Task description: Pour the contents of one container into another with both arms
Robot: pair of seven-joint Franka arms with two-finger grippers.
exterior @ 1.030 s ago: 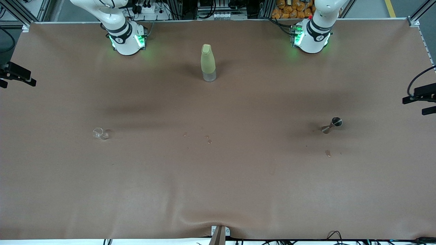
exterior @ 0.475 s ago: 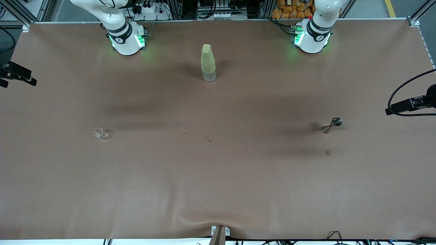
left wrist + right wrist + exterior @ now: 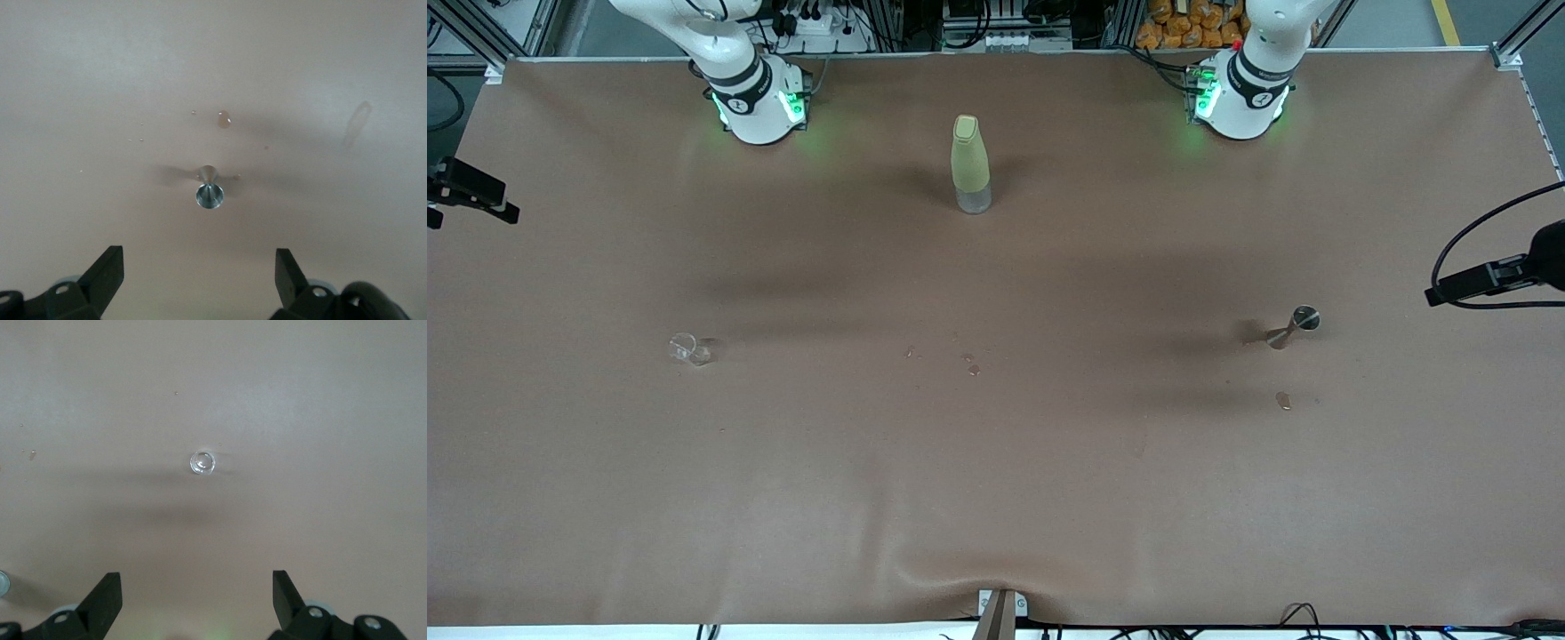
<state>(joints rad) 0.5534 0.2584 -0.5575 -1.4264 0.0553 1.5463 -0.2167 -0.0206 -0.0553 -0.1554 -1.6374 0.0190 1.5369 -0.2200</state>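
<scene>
Left gripper (image 3: 200, 283), fingers spread and empty, hovers above the upright jigger (image 3: 209, 190). Right gripper (image 3: 197, 603), likewise spread, hovers above a clear glass (image 3: 203, 462); contents indiscernible.

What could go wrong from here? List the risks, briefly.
1. The jigger is small with a narrow waist; the open left gripper high over it could tip it if it closes off-centre.
2. The clear glass cup under the open right gripper is hard to see, so a grasp may miss.
</scene>
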